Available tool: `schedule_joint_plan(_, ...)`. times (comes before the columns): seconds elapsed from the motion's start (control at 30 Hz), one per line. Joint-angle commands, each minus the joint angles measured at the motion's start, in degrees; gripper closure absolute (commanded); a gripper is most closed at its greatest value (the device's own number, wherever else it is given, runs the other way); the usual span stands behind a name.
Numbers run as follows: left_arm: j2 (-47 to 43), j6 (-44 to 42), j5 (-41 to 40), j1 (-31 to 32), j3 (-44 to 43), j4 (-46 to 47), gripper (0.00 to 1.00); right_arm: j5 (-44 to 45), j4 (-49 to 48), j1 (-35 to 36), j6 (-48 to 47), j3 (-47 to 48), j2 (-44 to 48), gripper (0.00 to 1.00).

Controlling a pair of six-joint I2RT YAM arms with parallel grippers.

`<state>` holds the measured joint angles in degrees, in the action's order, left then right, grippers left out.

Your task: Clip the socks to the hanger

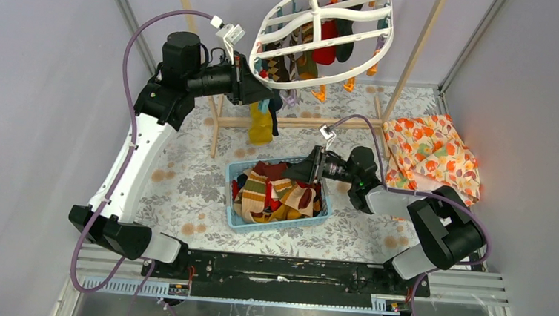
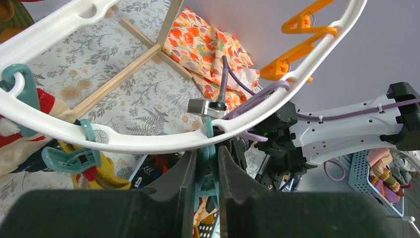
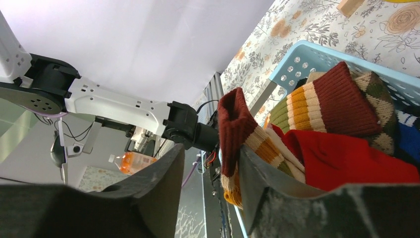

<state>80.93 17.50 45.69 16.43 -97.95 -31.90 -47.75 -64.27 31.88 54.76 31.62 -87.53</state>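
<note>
The white oval hanger (image 1: 266, 44) hangs at the back, with several socks clipped under it, a mustard one (image 1: 260, 124) lowest. My left gripper (image 1: 268, 92) reaches up to its rim (image 2: 148, 141) and is shut on a teal clip (image 2: 208, 171) that dangles there. More socks (image 1: 278, 191) lie heaped in a light blue basket (image 1: 279, 223). My right gripper (image 1: 295, 172) hovers low over that heap, open (image 3: 210, 153). The dark red cuff of a striped sock (image 3: 233, 124) stands between its fingers, leaning on the right finger (image 3: 277, 188), with a gap to the left one.
A wooden rail frame (image 1: 301, 121) carries the hanger, with its foot bar behind the basket. An orange floral cloth (image 1: 433, 154) lies at the right of the mat. Orange clips (image 2: 297, 49) hang from the hanger's far rim.
</note>
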Motion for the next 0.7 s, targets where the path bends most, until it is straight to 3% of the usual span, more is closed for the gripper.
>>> schedule_joint_plan(0.0,-0.5,-0.9,2.3,-0.1,-0.1,0.1,1.00,-2.4,-4.5,0.7,0.9,2.2,-0.6,0.52)
schedule_joint_plan(0.17,-0.5,-0.7,2.6,-0.1,-0.4,0.0,1.00,-2.2,2.4,2.3,-3.7,4.5,-1.3,0.47)
schedule_joint_plan(0.3,-0.5,-0.9,2.6,-0.2,-0.4,0.1,1.00,-1.7,2.2,2.7,-3.9,4.8,-1.6,0.49)
schedule_joint_plan(0.33,-0.5,-0.9,2.6,-0.2,-0.5,0.0,1.00,-1.5,2.1,2.7,-3.8,4.8,-1.3,0.54)
schedule_joint_plan(0.5,-0.3,-0.6,2.8,-0.2,-0.5,-0.1,1.00,-1.1,-0.5,2.4,-1.7,5.0,0.7,1.00)
schedule_joint_plan(0.67,-0.1,-0.3,3.4,-0.2,-1.0,0.0,1.00,-3.5,-3.3,1.5,2.1,7.2,3.8,1.00)
